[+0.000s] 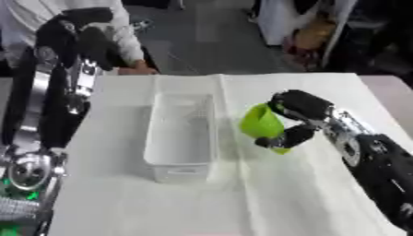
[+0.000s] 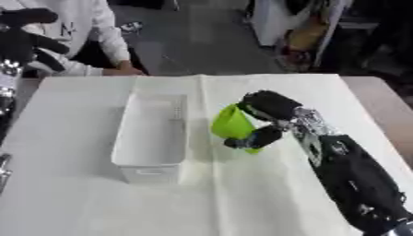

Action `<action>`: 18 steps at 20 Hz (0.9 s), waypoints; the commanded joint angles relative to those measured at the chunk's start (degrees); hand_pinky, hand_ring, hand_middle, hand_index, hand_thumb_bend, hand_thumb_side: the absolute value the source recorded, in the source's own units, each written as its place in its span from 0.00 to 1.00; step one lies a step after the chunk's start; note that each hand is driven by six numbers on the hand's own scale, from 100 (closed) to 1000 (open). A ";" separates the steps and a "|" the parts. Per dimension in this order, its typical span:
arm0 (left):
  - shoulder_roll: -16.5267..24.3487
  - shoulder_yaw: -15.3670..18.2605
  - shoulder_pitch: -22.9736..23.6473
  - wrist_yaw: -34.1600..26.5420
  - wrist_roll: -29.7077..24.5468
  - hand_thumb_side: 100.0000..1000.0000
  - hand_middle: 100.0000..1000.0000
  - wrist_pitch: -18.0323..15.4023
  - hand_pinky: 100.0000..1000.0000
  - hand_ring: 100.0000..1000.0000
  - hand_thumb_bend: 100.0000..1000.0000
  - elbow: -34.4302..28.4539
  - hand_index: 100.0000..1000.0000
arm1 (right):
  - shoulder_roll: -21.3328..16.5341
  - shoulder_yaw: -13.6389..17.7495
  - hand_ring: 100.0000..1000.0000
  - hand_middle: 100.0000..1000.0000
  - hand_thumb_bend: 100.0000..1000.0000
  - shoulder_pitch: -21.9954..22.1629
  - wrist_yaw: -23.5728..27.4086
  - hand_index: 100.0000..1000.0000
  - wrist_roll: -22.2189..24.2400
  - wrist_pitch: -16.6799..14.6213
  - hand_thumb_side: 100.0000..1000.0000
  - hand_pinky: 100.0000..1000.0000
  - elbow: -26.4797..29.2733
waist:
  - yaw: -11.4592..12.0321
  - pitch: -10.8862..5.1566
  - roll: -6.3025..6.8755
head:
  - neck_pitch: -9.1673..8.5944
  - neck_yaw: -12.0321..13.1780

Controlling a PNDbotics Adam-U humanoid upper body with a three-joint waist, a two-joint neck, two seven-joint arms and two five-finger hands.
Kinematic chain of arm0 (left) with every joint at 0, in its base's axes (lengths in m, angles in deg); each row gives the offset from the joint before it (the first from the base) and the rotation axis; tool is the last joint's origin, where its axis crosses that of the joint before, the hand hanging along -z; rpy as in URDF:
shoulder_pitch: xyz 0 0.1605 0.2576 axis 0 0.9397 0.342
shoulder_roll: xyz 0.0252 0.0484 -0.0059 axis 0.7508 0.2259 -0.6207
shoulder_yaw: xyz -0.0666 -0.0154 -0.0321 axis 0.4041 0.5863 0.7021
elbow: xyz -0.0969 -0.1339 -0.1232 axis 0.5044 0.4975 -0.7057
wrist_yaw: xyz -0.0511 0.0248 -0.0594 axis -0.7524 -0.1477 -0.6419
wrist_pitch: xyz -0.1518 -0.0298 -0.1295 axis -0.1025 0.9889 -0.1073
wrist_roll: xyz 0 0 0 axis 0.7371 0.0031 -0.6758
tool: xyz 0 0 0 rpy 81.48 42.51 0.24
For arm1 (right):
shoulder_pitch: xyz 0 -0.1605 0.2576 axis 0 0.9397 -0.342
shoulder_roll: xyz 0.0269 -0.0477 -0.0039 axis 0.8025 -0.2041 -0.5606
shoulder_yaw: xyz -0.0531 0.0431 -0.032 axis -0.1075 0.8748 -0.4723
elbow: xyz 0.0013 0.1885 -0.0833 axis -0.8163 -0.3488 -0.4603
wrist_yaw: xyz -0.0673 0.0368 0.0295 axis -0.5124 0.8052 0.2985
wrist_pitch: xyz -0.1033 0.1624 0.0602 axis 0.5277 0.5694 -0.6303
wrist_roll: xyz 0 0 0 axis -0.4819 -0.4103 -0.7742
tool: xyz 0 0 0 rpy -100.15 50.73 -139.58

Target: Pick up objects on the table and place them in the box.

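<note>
A lime-green cup-like object (image 1: pixel 261 123) is held just right of the white box (image 1: pixel 182 133), tilted with its mouth toward the box. My right hand (image 1: pixel 297 110) is shut on it, fingers over its top and thumb under it. The box looks empty inside. My left hand (image 2: pixel 24 39) is raised at the upper left, far from the box, fingers relaxed and holding nothing.
A white cloth covers the table (image 1: pixel 266 193). A person in a white top sits at the far left edge with a hand (image 1: pixel 135 70) just beyond the table's far edge. Bags and furniture stand beyond the table.
</note>
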 commanded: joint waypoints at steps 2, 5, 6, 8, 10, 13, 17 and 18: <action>0.87 0.22 -0.46 0.00 -0.02 0.97 0.73 0.10 0.40 0.52 0.18 -0.97 0.82 | -1.08 -0.48 0.00 0.00 0.00 -3.06 3.58 0.21 2.16 0.64 0.84 0.00 2.96 | 0.02 -1.19 -0.10 | -0.39 0.17; 0.62 0.41 -0.62 0.08 0.18 0.97 0.73 0.08 0.40 0.52 0.18 -0.97 0.82 | -0.57 -0.83 0.00 0.00 0.00 -4.13 5.00 0.21 3.34 0.95 0.84 0.00 3.77 | 0.28 -1.20 -0.28 | -0.43 -0.01; 0.48 0.52 -0.71 0.14 0.30 0.96 0.73 0.06 0.40 0.52 0.19 -0.97 0.82 | -0.38 -0.94 0.00 0.00 0.00 -4.55 5.35 0.21 3.64 0.98 0.84 0.00 4.00 | 0.42 -1.21 -0.38 | -0.48 -0.11; 0.21 0.70 -0.91 0.32 0.46 0.96 0.73 0.03 0.41 0.52 0.19 -0.97 0.82 | -0.02 -1.08 0.00 0.00 0.00 -5.26 5.99 0.21 4.12 1.06 0.84 0.00 4.30 | 0.68 -1.23 -0.60 | -0.52 -0.36; -0.09 0.84 -1.15 0.48 0.58 0.96 0.73 0.02 0.41 0.52 0.19 -0.97 0.82 | 0.36 -1.19 0.00 0.00 0.00 -5.88 6.62 0.21 4.50 1.09 0.84 0.00 4.47 | 1.00 -1.23 -0.81 | -0.56 -0.55; -0.52 0.80 -1.54 0.85 0.52 0.96 0.73 0.01 0.41 0.52 0.19 -0.97 0.82 | 0.95 -1.35 0.00 0.00 0.00 -6.52 7.57 0.22 4.87 1.03 0.84 0.00 4.51 | 1.51 -1.21 -1.10 | -0.70 -0.75; -1.15 0.76 -2.23 0.98 0.38 0.96 0.73 -0.04 0.41 0.52 0.19 -0.97 0.82 | 1.87 -1.64 0.00 0.00 0.00 -7.13 8.68 0.22 5.12 0.73 0.84 0.00 4.46 | 2.44 -1.04 -1.43 | -0.84 -1.03; -1.29 0.76 -2.39 0.98 0.34 0.96 0.73 -0.05 0.41 0.52 0.19 -0.97 0.82 | 2.06 -1.70 0.00 0.00 0.00 -7.23 8.91 0.22 5.17 0.69 0.84 0.00 4.41 | 2.66 -0.99 -1.48 | -0.90 -1.14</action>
